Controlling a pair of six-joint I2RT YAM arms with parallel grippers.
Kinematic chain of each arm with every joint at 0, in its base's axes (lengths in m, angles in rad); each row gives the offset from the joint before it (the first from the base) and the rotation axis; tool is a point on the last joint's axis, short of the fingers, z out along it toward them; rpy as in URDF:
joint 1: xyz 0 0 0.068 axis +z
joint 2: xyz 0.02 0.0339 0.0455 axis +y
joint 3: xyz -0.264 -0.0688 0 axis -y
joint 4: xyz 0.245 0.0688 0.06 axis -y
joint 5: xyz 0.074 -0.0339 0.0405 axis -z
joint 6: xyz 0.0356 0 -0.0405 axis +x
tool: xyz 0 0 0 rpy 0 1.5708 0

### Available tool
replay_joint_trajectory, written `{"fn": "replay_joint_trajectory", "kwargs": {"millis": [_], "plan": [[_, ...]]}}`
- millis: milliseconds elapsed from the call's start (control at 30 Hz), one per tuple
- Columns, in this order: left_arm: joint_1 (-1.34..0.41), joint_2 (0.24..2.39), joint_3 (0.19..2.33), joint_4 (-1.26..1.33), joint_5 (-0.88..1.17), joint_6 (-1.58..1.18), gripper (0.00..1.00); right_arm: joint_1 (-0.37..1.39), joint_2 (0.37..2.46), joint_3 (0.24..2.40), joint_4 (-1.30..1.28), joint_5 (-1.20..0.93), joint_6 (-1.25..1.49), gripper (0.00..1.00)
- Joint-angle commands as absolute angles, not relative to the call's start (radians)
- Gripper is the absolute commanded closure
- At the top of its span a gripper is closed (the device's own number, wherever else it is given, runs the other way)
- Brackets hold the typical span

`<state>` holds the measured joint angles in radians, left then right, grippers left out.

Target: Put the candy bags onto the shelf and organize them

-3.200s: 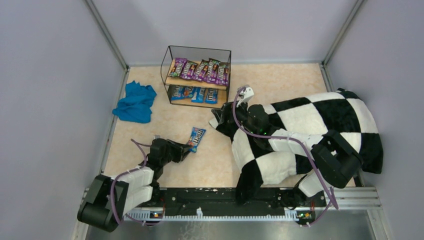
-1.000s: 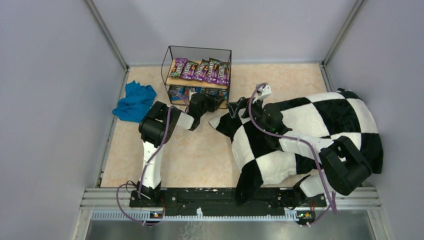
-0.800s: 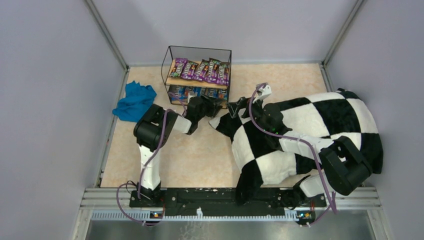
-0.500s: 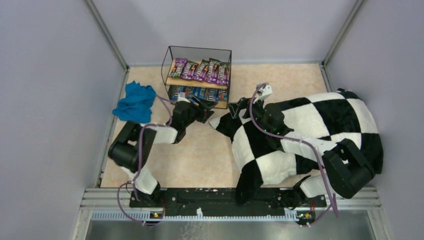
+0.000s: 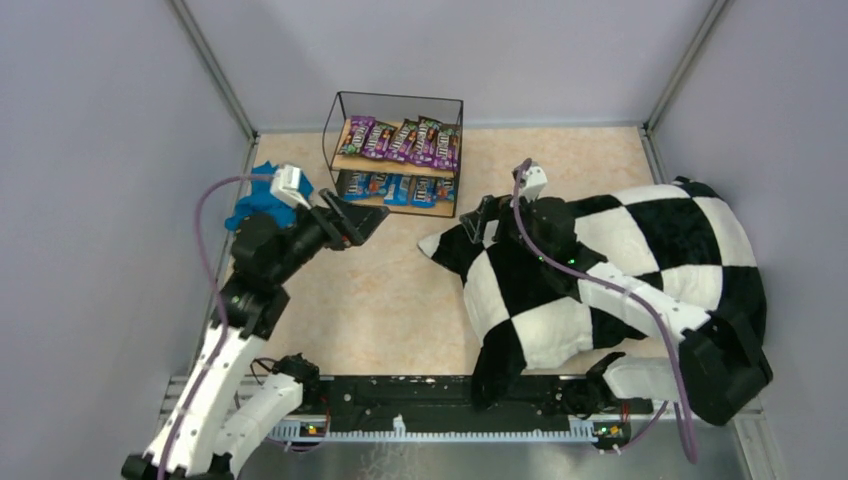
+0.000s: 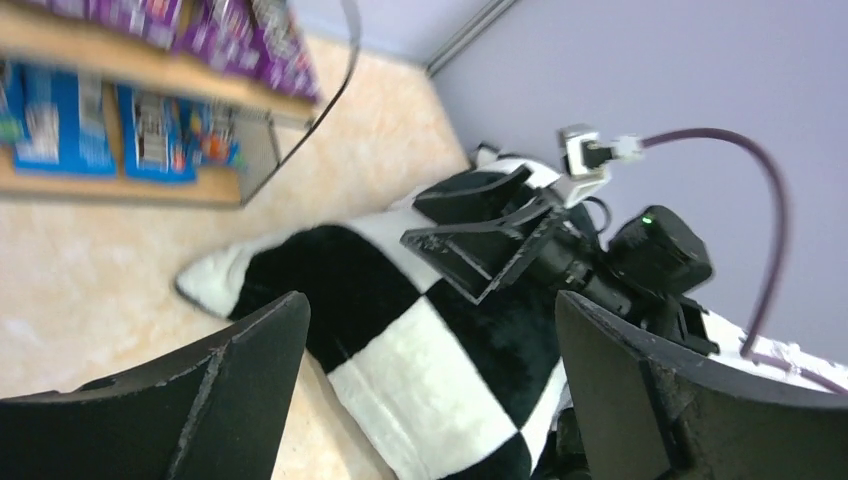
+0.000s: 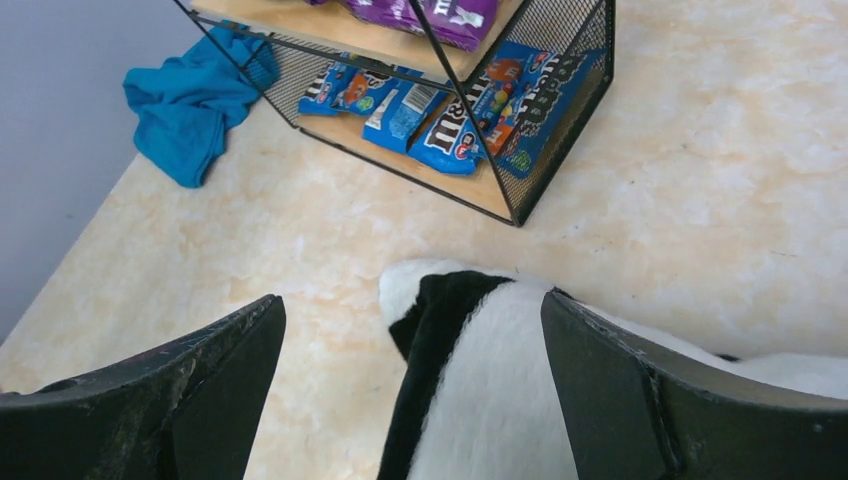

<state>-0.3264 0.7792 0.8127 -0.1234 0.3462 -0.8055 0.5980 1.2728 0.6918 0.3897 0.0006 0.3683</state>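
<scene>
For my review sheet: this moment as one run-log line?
left claw: open, empty, near shelf | right claw: open, over pillow corner | purple bags: top tier | blue bags: bottom tier

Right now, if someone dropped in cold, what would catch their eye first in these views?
The big black-and-white checkered pillow fills the table's right side, the open right gripper over its far-left corner. At the far centre stands the wire shelf, purple candy bags lining its upper board, blue candy bags its lower. The open left gripper hangs before the shelf's left end, a crumpled teal cloth beside it.
</scene>
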Motion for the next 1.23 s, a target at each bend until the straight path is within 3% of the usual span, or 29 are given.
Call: {"fn": "replay_joint_trajectory", "kwargs": {"millis": [0,300,567,1033,1200], "plan": [[-0.325,0.666,1.009,-0.429,0.332,-0.576,0.01,0.59,1.066,0.825,-0.024,-0.018,0.364,0.01],[-0.325,0.651,1.351,-0.479,0.347,-0.51,0.01,0.59,0.621,1.15,-0.717,0.149,0.297,0.01],[-0.324,0.634,1.465,-0.44,0.4,-0.535,0.01,0.59,0.567,1.583,-0.88,0.108,0.363,0.01],[-0.325,0.616,1.473,-0.528,0.356,-0.534,0.01,0.591,0.552,1.553,-0.867,0.168,0.373,0.01],[-0.325,0.6,1.421,-0.508,0.36,-0.552,0.01,0.59,0.622,1.545,-0.924,0.069,0.341,0.01]]}}
